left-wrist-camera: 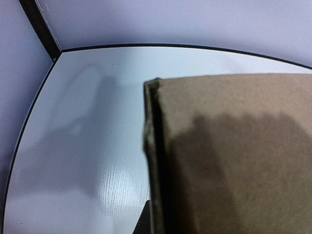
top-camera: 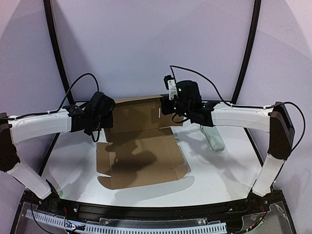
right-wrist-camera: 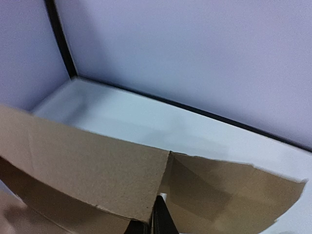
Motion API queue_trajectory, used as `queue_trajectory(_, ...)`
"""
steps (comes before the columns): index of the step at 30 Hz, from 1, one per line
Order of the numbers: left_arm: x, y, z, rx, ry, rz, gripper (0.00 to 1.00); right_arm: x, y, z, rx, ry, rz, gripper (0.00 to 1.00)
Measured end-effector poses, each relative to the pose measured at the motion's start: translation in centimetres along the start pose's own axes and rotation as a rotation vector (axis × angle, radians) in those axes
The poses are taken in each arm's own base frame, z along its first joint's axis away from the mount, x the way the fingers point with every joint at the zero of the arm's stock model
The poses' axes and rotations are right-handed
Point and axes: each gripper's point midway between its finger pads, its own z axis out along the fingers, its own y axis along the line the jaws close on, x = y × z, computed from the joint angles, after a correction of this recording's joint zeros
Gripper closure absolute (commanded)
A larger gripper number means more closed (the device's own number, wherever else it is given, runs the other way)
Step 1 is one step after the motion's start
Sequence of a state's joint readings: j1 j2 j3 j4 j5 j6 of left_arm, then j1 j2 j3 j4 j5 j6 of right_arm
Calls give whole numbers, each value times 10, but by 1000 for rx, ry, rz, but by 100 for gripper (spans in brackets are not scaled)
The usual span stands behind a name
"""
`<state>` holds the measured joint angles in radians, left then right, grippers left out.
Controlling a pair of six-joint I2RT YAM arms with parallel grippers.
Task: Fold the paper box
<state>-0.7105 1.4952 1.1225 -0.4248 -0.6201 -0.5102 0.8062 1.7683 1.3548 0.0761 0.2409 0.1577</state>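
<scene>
Left claw [top-camera: 108,122], right claw [top-camera: 168,110] tight on paper box [top-camera: 141,161] (matte, corrugated brown).

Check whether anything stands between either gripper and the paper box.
Nothing visible does. The left gripper and the right gripper each pinch the raised rear panel of the paper box, one per end. The pale oblong case lies right of the box, apart from it.

The paper box [top-camera: 141,161] is plain brown all over. The table [top-camera: 219,175] is white, the wall [top-camera: 146,44] pale lilac. My arms [top-camera: 41,124] are white with black ends; the small case [top-camera: 213,139] is pale green.
</scene>
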Motion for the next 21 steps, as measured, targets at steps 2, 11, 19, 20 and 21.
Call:
queue_trajectory(2, -2, -1, -1, 10, -15, -24, 99, -10, 3, -2, -26, -63, 129, 92)
queue_trajectory(11, -12, -10, -3, 48, -59, -102, 99, -34, 7, -11, -106, -224, 407, 73)
queue_trajectory(19, -34, -18, -20, 110, -128, -178, 99, -37, -3, -38, -96, -185, 319, 22)
queue_trajectory(20, -35, -18, -21, 113, -132, -183, 99, -37, -7, -43, -100, -175, 312, 18)
queue_trajectory(21, -37, -19, -22, 117, -137, -190, 99, -37, -11, -47, -112, -164, 306, 14)
